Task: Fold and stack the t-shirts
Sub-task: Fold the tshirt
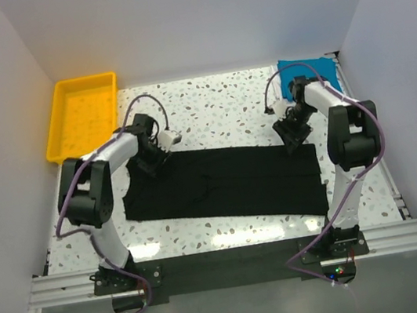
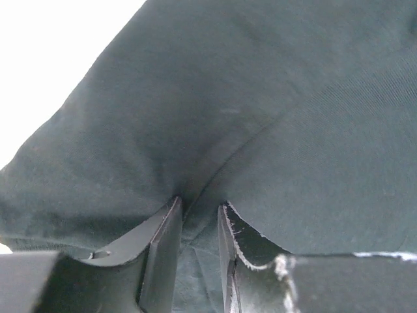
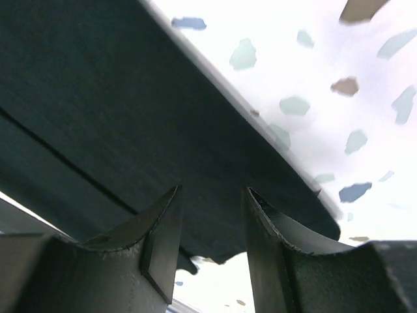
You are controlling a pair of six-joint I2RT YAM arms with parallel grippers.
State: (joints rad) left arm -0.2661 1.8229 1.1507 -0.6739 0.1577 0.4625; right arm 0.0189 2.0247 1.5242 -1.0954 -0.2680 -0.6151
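Note:
A black t-shirt (image 1: 225,185) lies spread flat across the middle of the speckled table. My left gripper (image 1: 149,164) is at its far left corner. In the left wrist view the left gripper (image 2: 199,205) has its jaws close together, and the shirt's cloth (image 2: 260,98) puckers into the narrow gap. My right gripper (image 1: 294,136) is at the shirt's far right corner. In the right wrist view the right gripper (image 3: 212,189) has its jaws apart, and the shirt's edge (image 3: 98,85) lies flat between them. A folded blue t-shirt (image 1: 306,71) lies at the back right.
A yellow tray (image 1: 83,113) stands at the back left corner. White walls close in the table on three sides. The speckled tabletop (image 3: 326,78) shows beside the shirt's hem in the right wrist view. The arm bases stand on a rail at the near edge.

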